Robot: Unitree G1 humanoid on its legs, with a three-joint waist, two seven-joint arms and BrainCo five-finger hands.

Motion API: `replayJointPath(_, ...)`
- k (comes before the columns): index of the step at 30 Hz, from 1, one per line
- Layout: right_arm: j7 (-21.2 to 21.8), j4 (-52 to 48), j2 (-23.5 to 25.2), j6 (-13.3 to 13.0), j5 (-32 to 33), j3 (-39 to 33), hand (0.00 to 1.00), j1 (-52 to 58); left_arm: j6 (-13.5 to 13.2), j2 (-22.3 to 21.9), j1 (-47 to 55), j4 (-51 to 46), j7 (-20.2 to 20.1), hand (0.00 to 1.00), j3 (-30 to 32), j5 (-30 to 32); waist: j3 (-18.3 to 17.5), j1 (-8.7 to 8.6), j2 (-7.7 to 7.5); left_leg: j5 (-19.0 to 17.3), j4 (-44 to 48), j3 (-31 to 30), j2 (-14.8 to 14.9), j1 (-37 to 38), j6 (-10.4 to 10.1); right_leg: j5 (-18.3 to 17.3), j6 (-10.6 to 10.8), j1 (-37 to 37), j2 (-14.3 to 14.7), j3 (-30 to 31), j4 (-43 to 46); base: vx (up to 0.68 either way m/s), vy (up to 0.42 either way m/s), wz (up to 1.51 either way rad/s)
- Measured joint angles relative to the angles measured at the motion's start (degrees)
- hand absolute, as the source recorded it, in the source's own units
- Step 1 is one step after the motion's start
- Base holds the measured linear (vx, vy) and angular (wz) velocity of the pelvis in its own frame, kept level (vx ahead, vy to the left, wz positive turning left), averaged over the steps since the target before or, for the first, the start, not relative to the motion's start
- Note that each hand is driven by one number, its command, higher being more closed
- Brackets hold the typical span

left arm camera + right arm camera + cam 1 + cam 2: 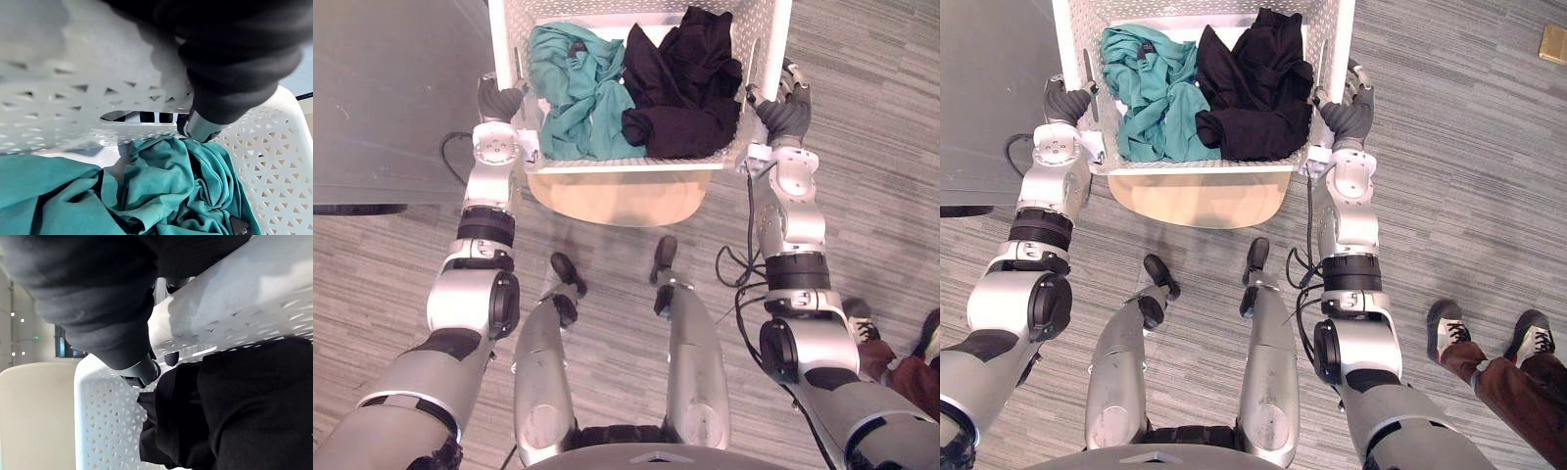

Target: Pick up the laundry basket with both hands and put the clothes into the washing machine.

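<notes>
We are holding the laundry basket (636,165) straight ahead of us, between our two arms. Its near edge is lying over a pale beige rounded surface (617,201). The left hand (499,101) is gripping the left wall and the right hand (786,116) the right wall, level with each other, so neither is nearer. In the left wrist view the fingers (146,117) are hooking through the handle slot while the thumb (198,129) is pressing inside. In the right wrist view the fingers (171,357) are curling round the rim in the same way. A teal garment (573,93) is lying on the left of the basket and a black garment (685,83) on the right. We are judging that the lift depends on raising both sides evenly. We cannot tell the basket's long axis, because its far end is running out of view.
</notes>
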Motion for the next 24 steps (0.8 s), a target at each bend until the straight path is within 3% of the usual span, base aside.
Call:
replayJointPath(8,3.69,10.04,-3.38,-0.04,4.22,0.52,0.00,-6.80,1.36,2.22,-3.66,2.44,-1.72,0.00,-2.48,0.80,0.00,0.03,0.00,0.42,-0.85,-0.83,-0.10,-0.95,-0.06,-0.01,-0.02,0.11,0.09,-0.88,-0.97,0.02,-0.010,0.04)
replayJointPath(13,4.76,13.24,-5.41,-0.03,7.19,2.46,0.00,-7.56,1.35,3.09,-5.08,2.25,-1.30,0.00,-5.23,9.27,-0.01,0.26,0.01,0.82,-1.37,-0.84,-0.43,0.73,-0.17,0.00,-0.03,1.57,-0.07,-1.22,-1.05,0.05,-0.006,0.02)
replayJointPath(16,4.96,14.31,-6.51,0.35,8.50,4.03,0.00,-6.76,1.35,3.55,-4.59,2.19,-1.76,0.00,-7.39,8.61,-0.01,0.70,0.02,1.44,-3.46,-0.17,-0.99,4.64,-0.45,-0.22,-0.16,4.35,-0.21,-1.21,-1.02,0.06,-0.016,-0.03)
replayJointPath(19,7.55,12.90,-9.02,0.88,8.89,5.70,0.00,-4.23,0.52,5.55,-2.17,-0.25,-4.17,0.00,-11.62,3.17,-0.08,0.75,0.05,1.67,-5.31,0.22,-1.74,9.76,-0.78,-1.66,-0.17,8.40,-0.74,-1.10,-0.39,0.05,-0.040,-0.02)
replayJointPath(24,10.81,9.16,-13.33,0.97,9.46,7.99,0.00,-2.64,-1.03,7.44,-1.74,1.54,-9.01,0.00,-14.80,5.96,-0.09,0.35,0.04,1.27,-6.97,1.89,-2.25,13.32,-1.31,-2.49,-0.11,10.80,-1.01,-0.14,-0.32,0.00,-0.022,-0.06)
